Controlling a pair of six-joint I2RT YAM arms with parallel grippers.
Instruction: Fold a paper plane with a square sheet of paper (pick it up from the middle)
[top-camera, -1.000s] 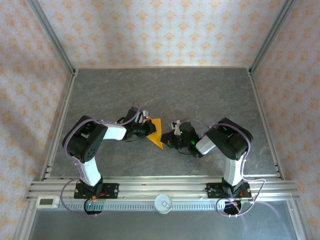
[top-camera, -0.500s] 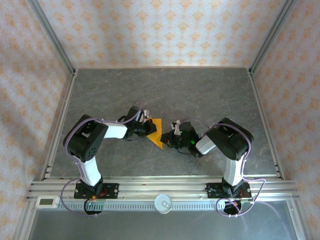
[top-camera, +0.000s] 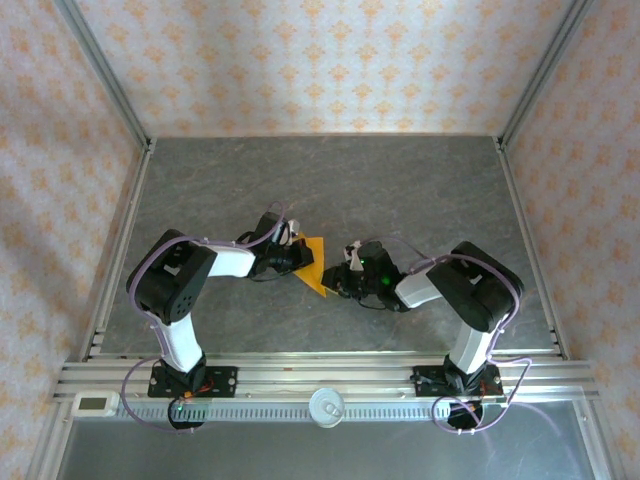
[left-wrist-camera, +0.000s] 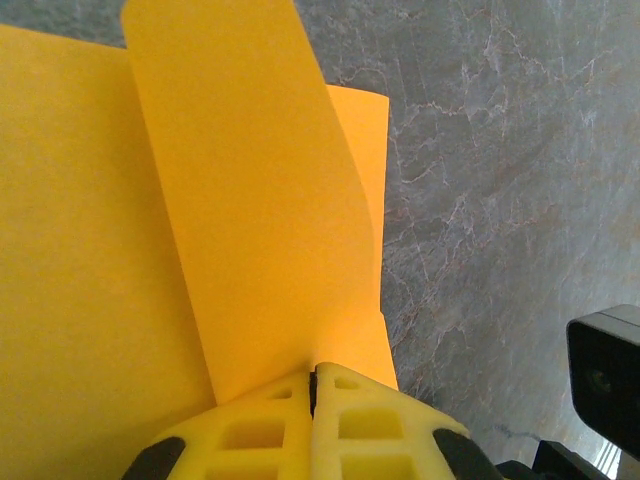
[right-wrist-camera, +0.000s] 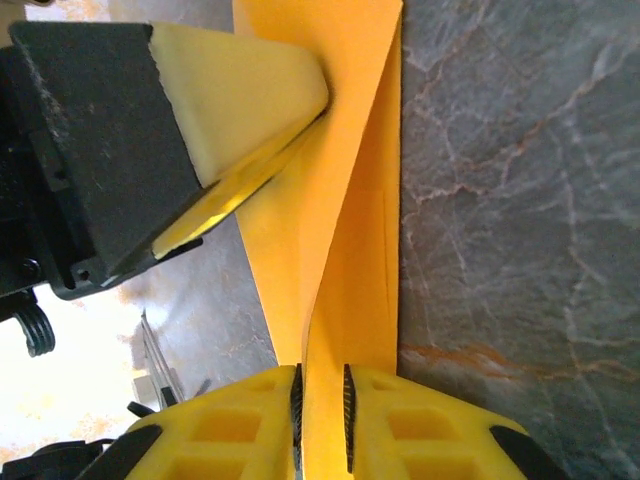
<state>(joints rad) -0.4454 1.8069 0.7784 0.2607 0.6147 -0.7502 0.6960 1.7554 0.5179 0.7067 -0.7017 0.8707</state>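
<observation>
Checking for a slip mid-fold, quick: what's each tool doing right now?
Left tool: closed, pinching the orange sheet.
Right tool: slightly open, the sheet passing between its jaws.

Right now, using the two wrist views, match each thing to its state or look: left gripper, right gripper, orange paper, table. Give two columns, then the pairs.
Column 1
1. left gripper
2. right gripper
3. orange paper
4. table

Column 2
A. grey and marbled
B. jaws slightly apart, paper edge between them
C. partly folded, one flap lifted in a curve
D. shut on the paper

Pairs: 1-D, 2-B, 3-C, 4-A
</observation>
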